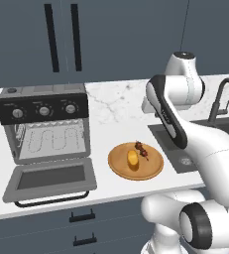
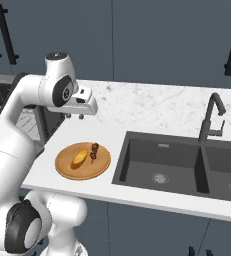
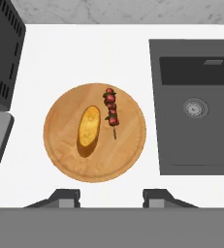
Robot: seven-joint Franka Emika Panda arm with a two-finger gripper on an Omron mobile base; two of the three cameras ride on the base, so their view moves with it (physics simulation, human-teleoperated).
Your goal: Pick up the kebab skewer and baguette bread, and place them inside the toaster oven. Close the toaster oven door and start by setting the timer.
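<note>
White marble-patterned counter (image 1: 116, 119), running under dark cabinet fronts, is what you are working over.

Item, nearest: the gripper (image 3: 111, 197), which you are holding high above the counter and pointing straight down. Its two finger tips are standing well apart with nothing between them; it is gripping nothing. You are keeping it overhead so that both foods are sitting in plain sight for a clean pick.

Item: the wooden plate (image 3: 65, 155), lying on the counter between oven and sink (image 2: 159, 162), directly below the hand.

Item: the baguette bread (image 3: 88, 126), resting left of centre on the plate, lengthwise.

Item: the kebab skewer (image 3: 111, 110), lying just beside the bread, roughly parallel and apart from it, bare stick end pointing toward the plate's near edge. That gap is likely leaving you room to take either piece alone.

Item, farther left: the toaster oven (image 1: 44, 126), standing on the counter with its wire rack showing.

Item: the toaster oven door (image 1: 50, 178), hanging dropped flat and open, so the cavity is waiting to receive both foods.
</note>
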